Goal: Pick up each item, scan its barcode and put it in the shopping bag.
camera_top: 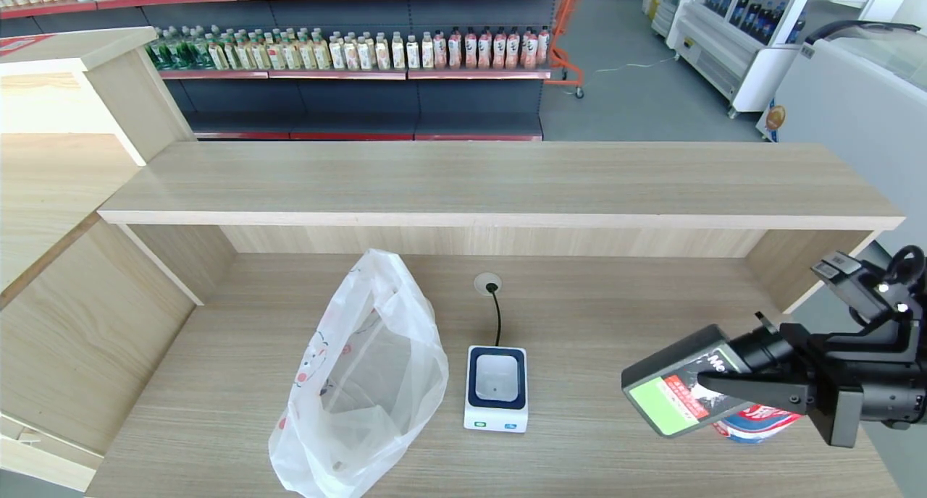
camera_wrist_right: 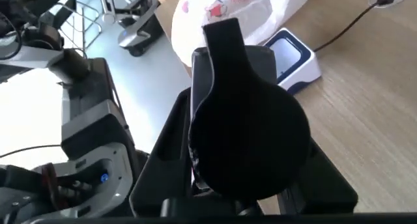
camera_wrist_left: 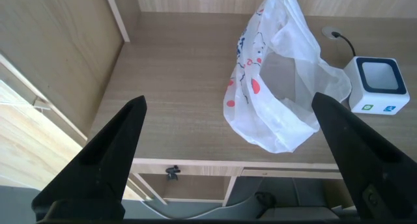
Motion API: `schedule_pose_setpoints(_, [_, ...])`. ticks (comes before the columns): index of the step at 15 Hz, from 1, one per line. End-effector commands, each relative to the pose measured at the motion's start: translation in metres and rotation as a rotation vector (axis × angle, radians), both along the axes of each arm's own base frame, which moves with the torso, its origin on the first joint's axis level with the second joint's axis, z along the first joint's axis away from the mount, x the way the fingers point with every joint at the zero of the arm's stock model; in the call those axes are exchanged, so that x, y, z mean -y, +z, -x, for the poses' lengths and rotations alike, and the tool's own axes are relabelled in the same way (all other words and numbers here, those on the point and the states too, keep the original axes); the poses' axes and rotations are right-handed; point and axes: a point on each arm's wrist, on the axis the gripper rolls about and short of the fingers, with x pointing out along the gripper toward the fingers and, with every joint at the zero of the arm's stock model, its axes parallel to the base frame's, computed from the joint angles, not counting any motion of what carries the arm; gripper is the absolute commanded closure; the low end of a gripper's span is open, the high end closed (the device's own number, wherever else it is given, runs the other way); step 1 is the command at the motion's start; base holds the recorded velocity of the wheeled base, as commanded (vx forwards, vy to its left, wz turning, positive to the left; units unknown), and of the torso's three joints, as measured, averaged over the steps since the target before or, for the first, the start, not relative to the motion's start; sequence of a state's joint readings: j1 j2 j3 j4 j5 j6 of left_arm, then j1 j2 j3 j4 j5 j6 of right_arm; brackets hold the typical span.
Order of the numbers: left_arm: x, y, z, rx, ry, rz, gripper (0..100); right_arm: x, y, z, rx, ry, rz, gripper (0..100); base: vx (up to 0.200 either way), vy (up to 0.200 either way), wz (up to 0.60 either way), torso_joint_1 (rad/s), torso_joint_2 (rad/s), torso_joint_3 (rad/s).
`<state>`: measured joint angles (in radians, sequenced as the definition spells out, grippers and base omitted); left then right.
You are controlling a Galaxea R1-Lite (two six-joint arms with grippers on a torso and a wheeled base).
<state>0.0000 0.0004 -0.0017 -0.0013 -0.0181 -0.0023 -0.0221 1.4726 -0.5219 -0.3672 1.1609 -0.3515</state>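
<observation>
1. Bottle reads as a dark mass in the right wrist view between the fingers there.
2. Red-white-blue item mostly covered by bottle and right gripper; can't tell what it is.
3. Right gripper clamped on bottle, tilted over counter, right of scanner, well apart from bag.
4. Left gripper spread wide, holding nothing, over the counter's near edge beside the bag.

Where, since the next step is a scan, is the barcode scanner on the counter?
In the head view the scanner sits midway along the counter, just right of the plastic bag; the right gripper holds a bottle farther to its right.
</observation>
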Motion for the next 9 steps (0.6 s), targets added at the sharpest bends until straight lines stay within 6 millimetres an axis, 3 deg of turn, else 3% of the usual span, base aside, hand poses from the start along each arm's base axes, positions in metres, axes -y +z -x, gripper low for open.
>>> schedule_pose_setpoints(1, [0.0, 0.0, 0.0, 0.001, 0.0, 0.001, 0, -0.008, -0.024, -0.025, -0.167, -0.002, -0.006, 100, 0.0, 0.0, 0.0, 0.0, 0.0, 0.0])
schedule_pose_setpoints(5, [0.0, 0.0, 0.0, 0.001, 0.0, 0.001, 0, -0.045, -0.051, -0.069, -0.293, 0.031, 0.055, 100, 0.0, 0.0, 0.0, 0.0, 0.0, 0.0])
schedule_pose_setpoints(9, [0.0, 0.0, 0.0, 0.001, 0.001, 0.001, 0, -0.081, -0.077, -0.11, -0.29, 0.023, 0.13, 100, 0.0, 0.0, 0.0, 0.0, 0.0, 0.0])
